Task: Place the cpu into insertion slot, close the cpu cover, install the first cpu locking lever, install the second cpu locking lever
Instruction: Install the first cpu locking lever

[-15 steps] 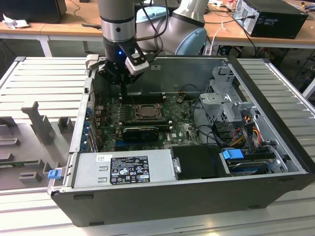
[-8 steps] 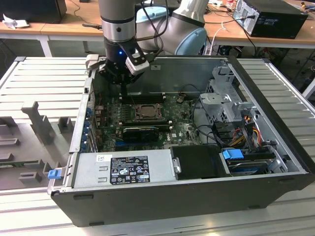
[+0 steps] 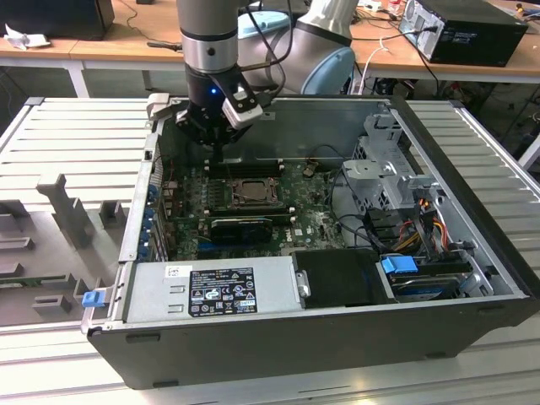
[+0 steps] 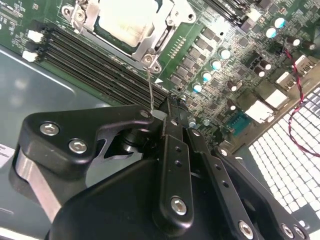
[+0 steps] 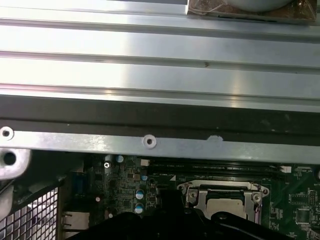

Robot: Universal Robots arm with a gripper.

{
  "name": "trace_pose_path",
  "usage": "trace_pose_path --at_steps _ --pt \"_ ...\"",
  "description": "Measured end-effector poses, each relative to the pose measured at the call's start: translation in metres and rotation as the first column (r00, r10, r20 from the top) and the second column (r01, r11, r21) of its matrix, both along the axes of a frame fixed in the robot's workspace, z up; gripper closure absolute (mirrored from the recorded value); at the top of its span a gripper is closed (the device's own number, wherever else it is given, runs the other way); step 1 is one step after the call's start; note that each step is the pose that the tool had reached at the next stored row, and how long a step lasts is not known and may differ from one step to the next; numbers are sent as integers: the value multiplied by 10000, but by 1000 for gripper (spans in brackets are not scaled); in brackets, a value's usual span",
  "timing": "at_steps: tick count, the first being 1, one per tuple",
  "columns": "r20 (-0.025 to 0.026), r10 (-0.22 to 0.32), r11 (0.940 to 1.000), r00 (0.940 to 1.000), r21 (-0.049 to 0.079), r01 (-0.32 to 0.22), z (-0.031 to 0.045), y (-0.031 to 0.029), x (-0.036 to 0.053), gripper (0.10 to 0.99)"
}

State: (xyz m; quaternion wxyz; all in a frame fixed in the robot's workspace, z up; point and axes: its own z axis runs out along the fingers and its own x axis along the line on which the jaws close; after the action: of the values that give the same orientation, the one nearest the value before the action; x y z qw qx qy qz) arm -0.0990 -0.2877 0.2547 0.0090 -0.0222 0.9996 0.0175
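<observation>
Gripper (image 4: pixel 161 116): its fingers are shut at the thin locking lever (image 4: pixel 150 87).
Risk: the lever may slip out, spring up and hit the cpu cover (image 4: pixel 150 47).

Ribbed grey metal tabletop (image 3: pixel 76 126), pale wooden desks (image 3: pixel 126 46) behind, black box (image 3: pixel 472 29) on the exterior view's right desk, loose cables (image 3: pixel 371 56) trailing.

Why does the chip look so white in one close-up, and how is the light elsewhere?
Second wrist view: glare washes out the cpu; the black end effector looms dark in front. First wrist view: the ribbed metal table shines brightly. Exterior view: even light.
</observation>
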Motion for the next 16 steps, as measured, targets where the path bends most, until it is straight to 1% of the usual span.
trace_pose_path --at_steps 10,11,16 --pt "0 1 10000 10000 -17 -1 -21 0 139 980" --pt "0 1 10000 10000 -18 -1 -25 0 164 980" --pt "1 -1 10000 10000 -20 1 -36 0 218 980"
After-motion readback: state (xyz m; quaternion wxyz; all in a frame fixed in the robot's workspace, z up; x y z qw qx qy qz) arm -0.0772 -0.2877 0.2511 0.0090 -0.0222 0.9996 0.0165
